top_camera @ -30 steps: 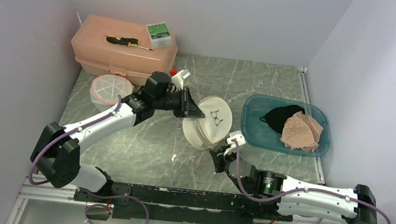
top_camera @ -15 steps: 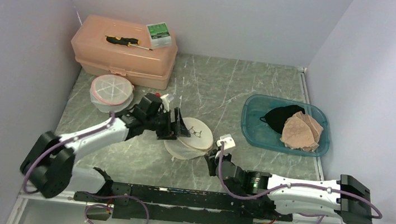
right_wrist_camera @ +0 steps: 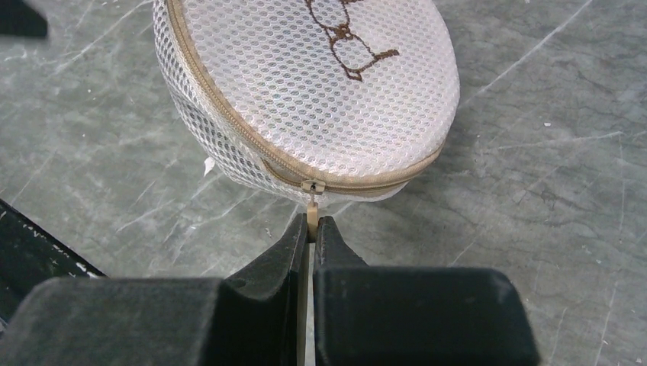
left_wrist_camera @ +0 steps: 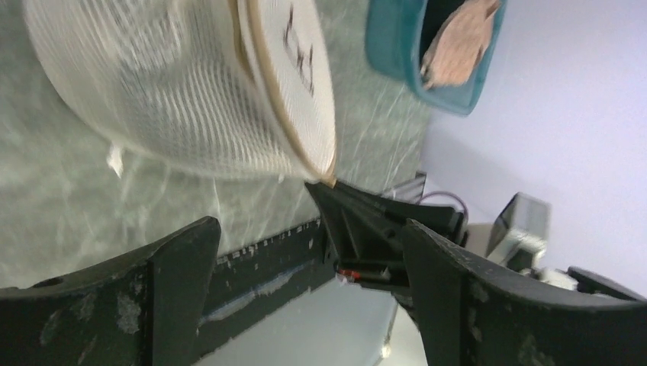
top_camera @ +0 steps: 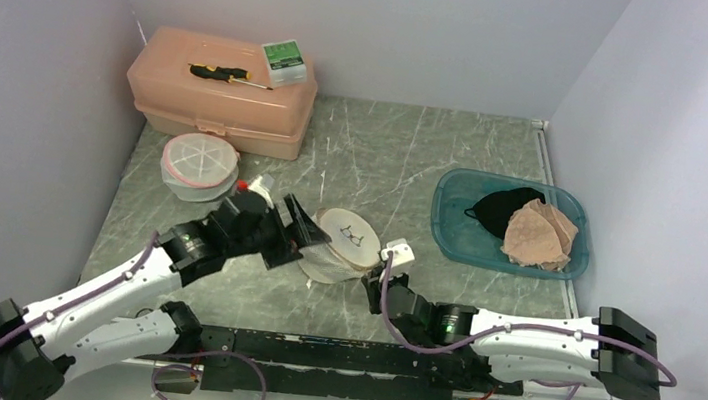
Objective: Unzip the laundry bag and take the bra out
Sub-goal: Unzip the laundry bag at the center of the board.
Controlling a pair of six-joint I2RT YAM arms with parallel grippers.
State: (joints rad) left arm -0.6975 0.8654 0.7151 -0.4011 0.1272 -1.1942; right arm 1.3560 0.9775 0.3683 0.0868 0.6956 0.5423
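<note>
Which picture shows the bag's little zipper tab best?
The right wrist view: the zipper tab sits close up, pinched in the shut right claw. From the top view it is too tiny to see. The left wrist view shows the mesh bag, but no clear tab.

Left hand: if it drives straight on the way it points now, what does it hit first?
Most likely the mesh laundry bag, lying just ahead of the open left hand. In the wrist view the bag sits off-centre, so a glancing touch is possible.

A screwdriver [top_camera: 215, 73] and green box [top_camera: 283, 62] lie on the pink toolbox [top_camera: 219, 109]; a teal tub [top_camera: 455, 234] sits at right.
</note>
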